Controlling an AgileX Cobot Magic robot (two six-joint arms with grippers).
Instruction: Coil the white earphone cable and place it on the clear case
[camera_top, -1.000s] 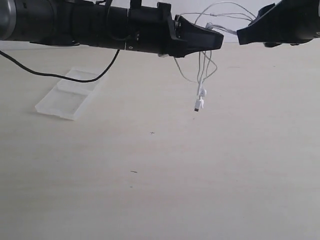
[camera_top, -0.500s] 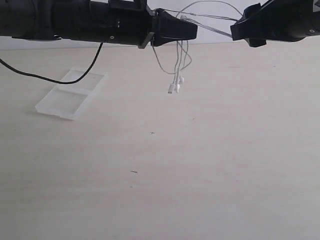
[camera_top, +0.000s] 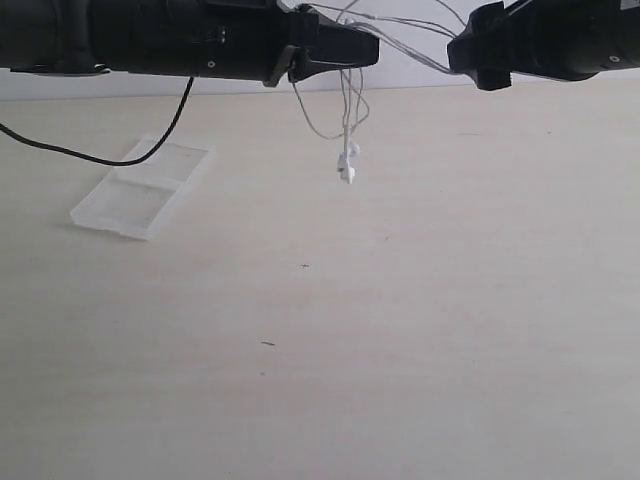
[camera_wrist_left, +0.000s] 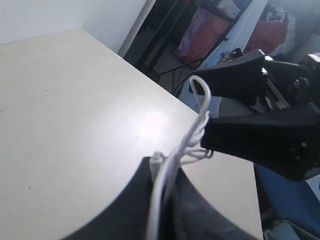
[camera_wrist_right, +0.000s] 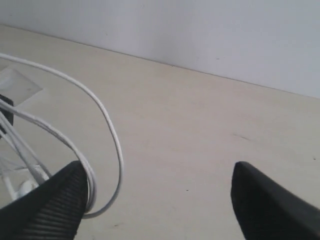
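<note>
The white earphone cable hangs in loose loops above the table, its earbuds dangling lowest. My left gripper is shut on the bunched strands, which run up between its black fingers. From there a few strands stretch right to my right gripper. That gripper stands open, fingers wide apart, with a cable loop hooked round one finger. The clear case lies flat on the table, far left of both grippers, with nothing on it.
A black lead sags from the left arm over the table near the case. The pale tabletop meets a white wall at the back. The left wrist view shows the table's edge, with clutter on the floor beyond.
Both grippers have shifted left and slightly up, the left carrying the cable. The dangling earbuds have moved left with it, closer to the case side.
</note>
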